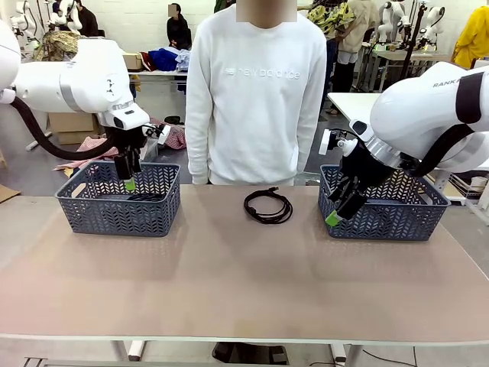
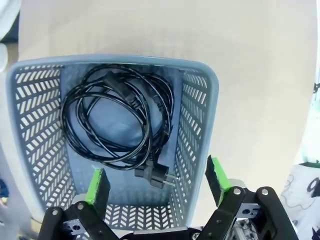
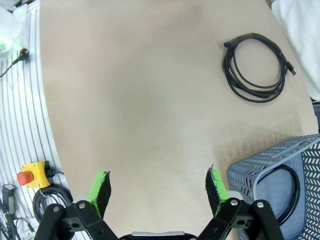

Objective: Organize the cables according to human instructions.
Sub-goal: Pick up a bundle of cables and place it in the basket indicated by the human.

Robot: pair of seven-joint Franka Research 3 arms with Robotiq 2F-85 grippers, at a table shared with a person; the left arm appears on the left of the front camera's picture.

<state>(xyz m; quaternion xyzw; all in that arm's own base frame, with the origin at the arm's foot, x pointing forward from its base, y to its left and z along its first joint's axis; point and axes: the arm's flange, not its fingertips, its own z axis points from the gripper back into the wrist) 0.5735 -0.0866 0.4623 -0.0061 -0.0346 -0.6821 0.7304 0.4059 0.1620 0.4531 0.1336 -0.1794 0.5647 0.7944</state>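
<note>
**Coiled black cables at three places on the table**

One thin black cable (image 1: 267,220) is laid flat in a loose round coil on the bare table top (image 1: 229,283), near the far edge and between the two baskets, touching neither; small connector ends are seen at the coil's rim. A second coil (image 2: 146,131) is laid on the floor of the left basket (image 2: 35,125) in several overlapping loops, with a chunky black two-pin plug (image 2: 155,175) just outside them; whether one cord or more is wound there cannot be told. An arc of a further cable (image 3: 297,192) is seen inside the right basket (image 3: 260,172), along its wall.
</note>
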